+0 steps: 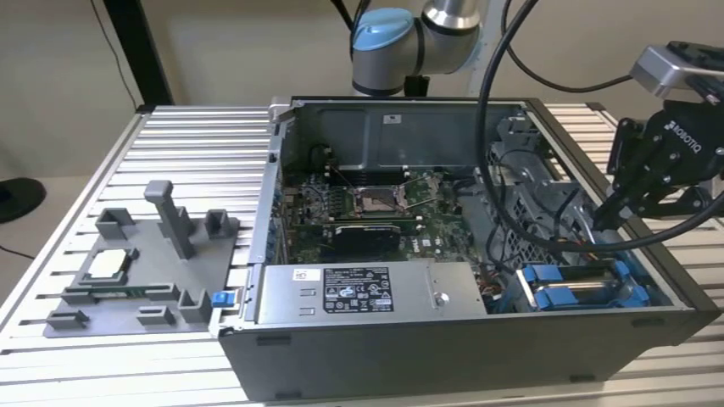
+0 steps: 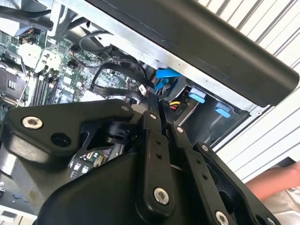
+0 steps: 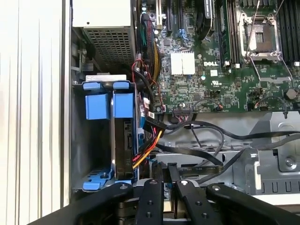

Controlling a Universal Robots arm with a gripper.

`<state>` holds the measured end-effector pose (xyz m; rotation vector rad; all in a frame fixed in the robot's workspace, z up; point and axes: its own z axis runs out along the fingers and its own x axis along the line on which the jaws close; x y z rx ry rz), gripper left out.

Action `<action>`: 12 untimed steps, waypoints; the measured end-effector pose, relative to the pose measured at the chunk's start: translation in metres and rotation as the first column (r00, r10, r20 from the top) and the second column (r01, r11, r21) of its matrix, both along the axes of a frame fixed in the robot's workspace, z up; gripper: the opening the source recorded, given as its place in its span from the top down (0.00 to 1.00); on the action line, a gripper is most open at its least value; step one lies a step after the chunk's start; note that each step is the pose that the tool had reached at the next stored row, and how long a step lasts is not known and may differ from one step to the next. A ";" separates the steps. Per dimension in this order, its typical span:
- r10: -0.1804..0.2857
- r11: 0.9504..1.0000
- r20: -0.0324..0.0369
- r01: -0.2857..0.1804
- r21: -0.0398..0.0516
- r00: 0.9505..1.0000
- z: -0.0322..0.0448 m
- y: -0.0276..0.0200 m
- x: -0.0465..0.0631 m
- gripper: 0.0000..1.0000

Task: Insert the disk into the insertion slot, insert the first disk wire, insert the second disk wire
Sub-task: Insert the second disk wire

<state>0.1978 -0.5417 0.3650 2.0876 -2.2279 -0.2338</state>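
The disk [image 1: 579, 287], in its blue carrier, stands in the insertion slot at the corner of the open computer case [image 1: 453, 356] on the exterior view's right. In the first wrist view the disk [image 3: 123, 140] has a bundle of yellow, red and black wires [image 3: 149, 145] running to a black plug beside it. My gripper [image 1: 611, 220] hangs above that side of the case, a short way off the disk. Its fingers [image 3: 154, 187] stand nearly together, shut on the end of a flat black wire [image 3: 197, 161]. In the second wrist view that black wire [image 2: 115, 77] loops to my gripper [image 2: 153, 101].
A grey power-supply box [image 1: 368, 292] fills the case's front beside the slot, with the motherboard [image 1: 374, 203] behind it. A grey fixture plate [image 1: 136, 263] lies on the slatted table on the exterior view's left. A person's hand [image 2: 276, 180] shows outside the case.
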 end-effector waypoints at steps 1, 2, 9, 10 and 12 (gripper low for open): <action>0.000 1.000 0.000 0.000 0.000 1.000 0.0001 -0.0002 0.000 1.00; 0.000 1.000 0.001 0.000 0.000 1.000 0.0002 -0.0004 -0.001 1.00; 0.000 1.000 0.004 0.000 0.001 1.000 0.0003 -0.0074 -0.005 1.00; 0.000 1.000 0.004 0.000 0.002 1.000 0.0003 -0.0088 -0.006 1.00; 0.000 1.000 0.005 0.000 0.003 1.000 0.0003 -0.0118 -0.007 1.00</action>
